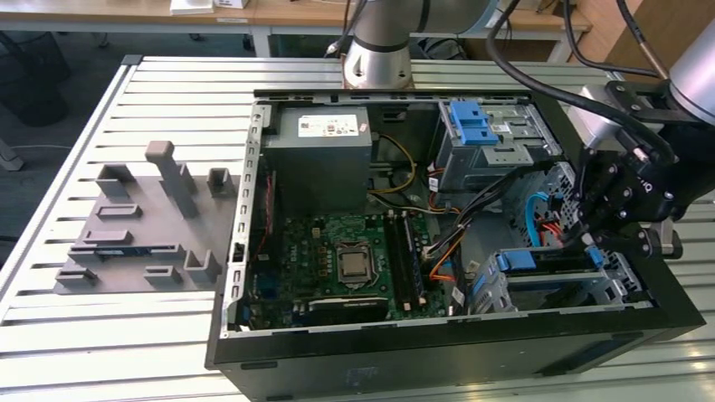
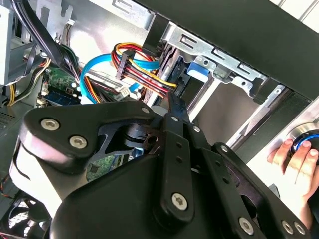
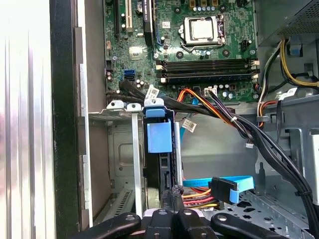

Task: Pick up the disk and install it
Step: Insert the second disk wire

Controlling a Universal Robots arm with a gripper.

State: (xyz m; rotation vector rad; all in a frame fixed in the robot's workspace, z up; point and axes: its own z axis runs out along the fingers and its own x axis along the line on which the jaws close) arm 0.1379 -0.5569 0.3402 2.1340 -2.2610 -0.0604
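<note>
Green motherboard (image 1: 341,260), blue-railed disk (image 3: 159,137), black pincer (image 3: 172,191), grey fixture (image 1: 140,226).

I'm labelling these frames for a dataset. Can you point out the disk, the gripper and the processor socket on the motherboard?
disk (image 3: 160,137): first wrist view, on its blue end tab in the bay.
gripper (image 3: 175,191): first wrist view, at its tips by the disk.
processor socket (image 1: 354,262): exterior view, on its metal top.

Case: we see a black matt metal computer case (image 1: 447,356).
Table: we see a pale ribbed metal table (image 1: 112,335).
Gripper: we see a black matt gripper (image 2: 175,102).
</note>
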